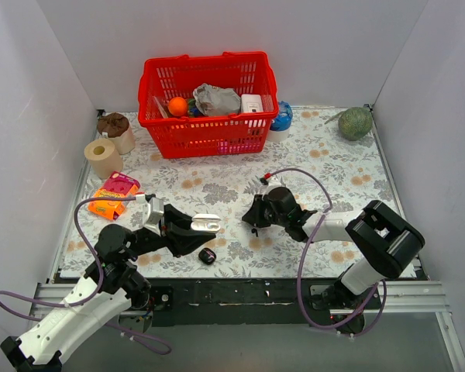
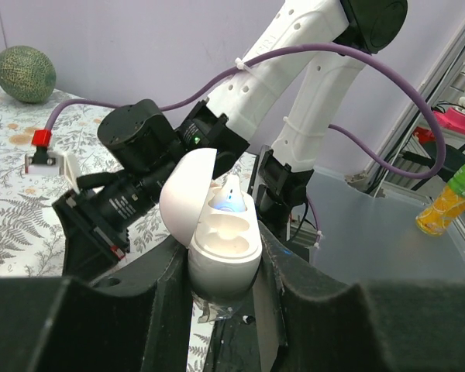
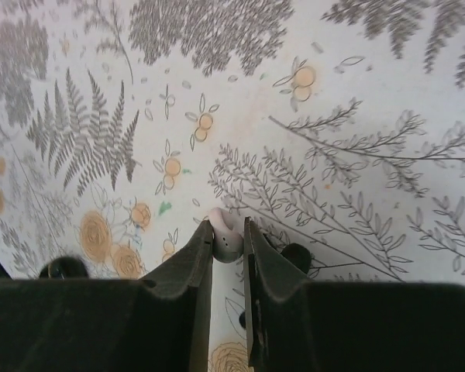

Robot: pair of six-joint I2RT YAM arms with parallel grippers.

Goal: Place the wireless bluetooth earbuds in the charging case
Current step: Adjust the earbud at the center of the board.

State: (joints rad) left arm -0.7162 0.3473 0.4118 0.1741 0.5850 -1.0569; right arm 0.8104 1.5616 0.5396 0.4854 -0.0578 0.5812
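left end effector (image 2: pixel 222 273): clamped on a smooth white pill-shaped charging case (image 2: pixel 223 240), lid flipped open, docked earbud (image 2: pixel 231 203) glowing blue inside | right end effector (image 3: pixel 227 229): nearly closed, pinching a tiny rounded pale loose earbud (image 3: pixel 226 246) on the fern-print counter (image 3: pixel 333 116) | white case just beyond the glossy black pebble case (image 1: pixel 208 256), loose earbud beyond-right of it

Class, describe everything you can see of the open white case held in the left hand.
The glossy white, egg-shaped plastic charging case is open, its rounded hinged lid swung back to the left in the left wrist view. Inside the moulded tray sits one white earbud, lit blue, beside what looks like an empty hollow. The case stands roughly upright, its lower body clamped between the black fingers of the left hand.
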